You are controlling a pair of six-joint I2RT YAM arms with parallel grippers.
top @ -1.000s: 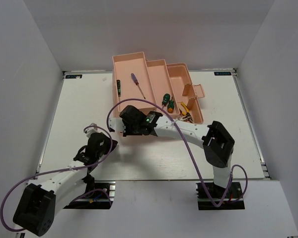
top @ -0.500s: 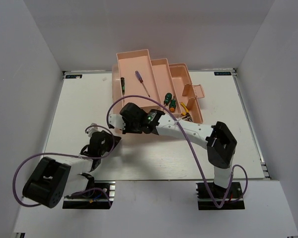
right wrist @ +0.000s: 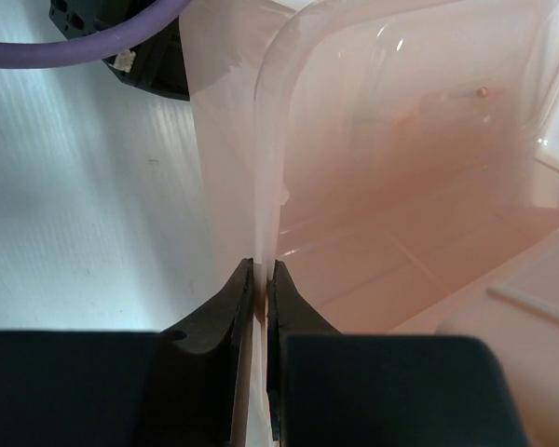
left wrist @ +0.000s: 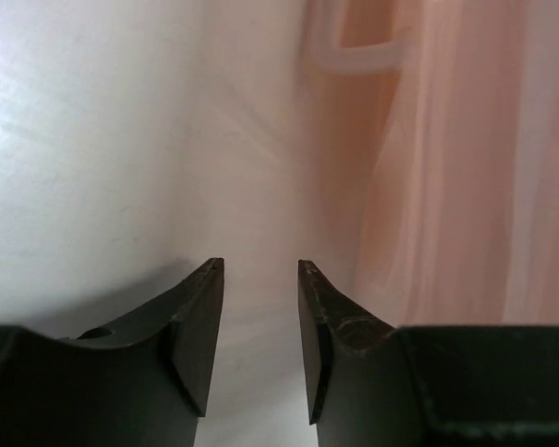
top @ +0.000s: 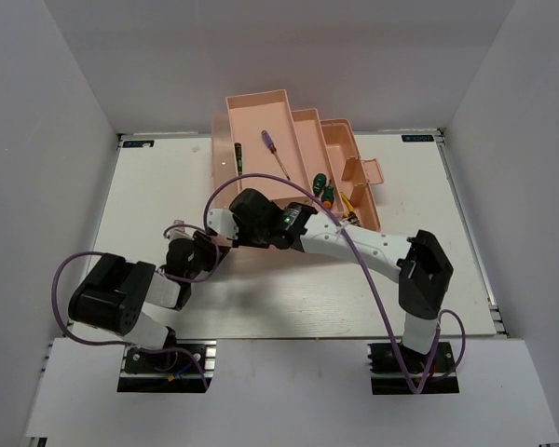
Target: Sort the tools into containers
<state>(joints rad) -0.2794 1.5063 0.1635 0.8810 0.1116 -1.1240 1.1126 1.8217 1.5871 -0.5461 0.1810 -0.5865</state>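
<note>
The peach-pink toolbox [top: 261, 114] stands at the back middle with its trays stepped open. A dark green screwdriver [top: 236, 156] and a longer-shafted screwdriver [top: 273, 154] lie in its big left tray. Two short green-handled tools [top: 322, 188] lie in a middle tray. Yellow-handled pliers [top: 347, 207] lie at the right end. My right gripper [top: 238, 226] [right wrist: 262, 270] is shut on the toolbox's thin near-left wall [right wrist: 270, 140]. My left gripper [top: 205, 256] [left wrist: 259, 267] is open and empty, low over the table, with the toolbox wall [left wrist: 447, 186] just to its right.
White walls enclose the white table [top: 149, 196] on three sides. A purple cable [top: 354, 270] loops along my right arm, and another [top: 74, 265] loops by my folded left arm. The toolbox lid and latch [top: 368, 173] stick out at the right.
The toolbox's big left tray has shifted back and to the right in my right gripper's hold. My left arm has folded in, and its gripper has moved right towards the toolbox's near-left corner.
</note>
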